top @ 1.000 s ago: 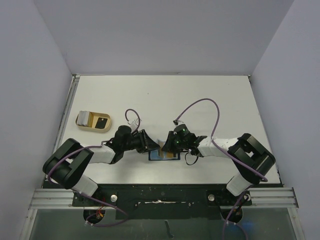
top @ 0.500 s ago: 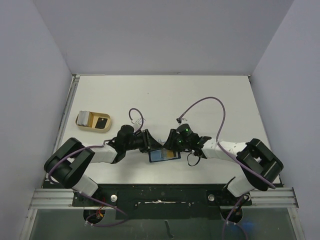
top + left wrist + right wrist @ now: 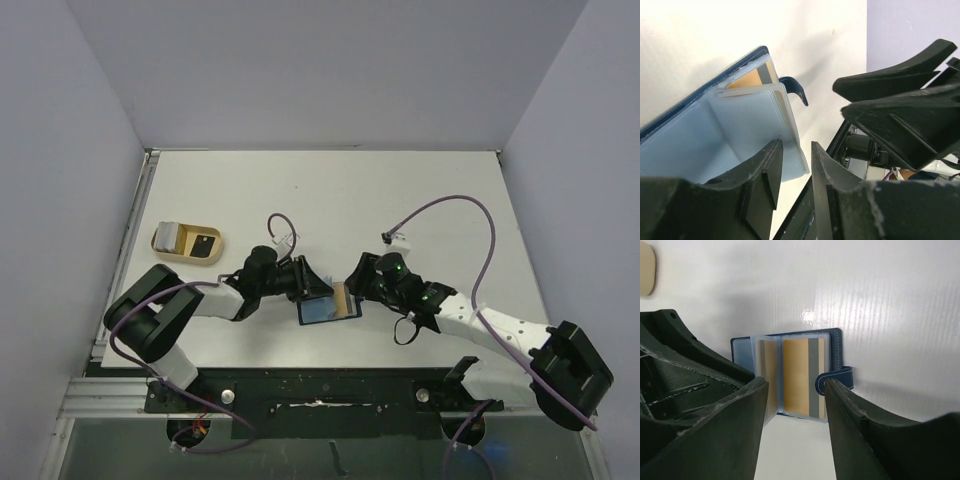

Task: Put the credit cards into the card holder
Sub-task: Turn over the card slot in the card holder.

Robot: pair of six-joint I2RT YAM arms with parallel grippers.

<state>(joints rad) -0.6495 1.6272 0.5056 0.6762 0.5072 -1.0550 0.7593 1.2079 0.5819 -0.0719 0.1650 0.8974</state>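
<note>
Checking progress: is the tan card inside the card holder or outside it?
Inside: the tan card lies tucked under the clear plastic of the card holder, which is spread open.

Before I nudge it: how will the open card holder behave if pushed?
The card holder likely slides easily, being thin on a smooth table. Its clear sleeves look floppy and may flip. The snap tab could snag.

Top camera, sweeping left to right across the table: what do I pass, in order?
Beige tray → left end effector → card holder → right end effector. The gold card lies within the holder's span, so it is left out.
</note>
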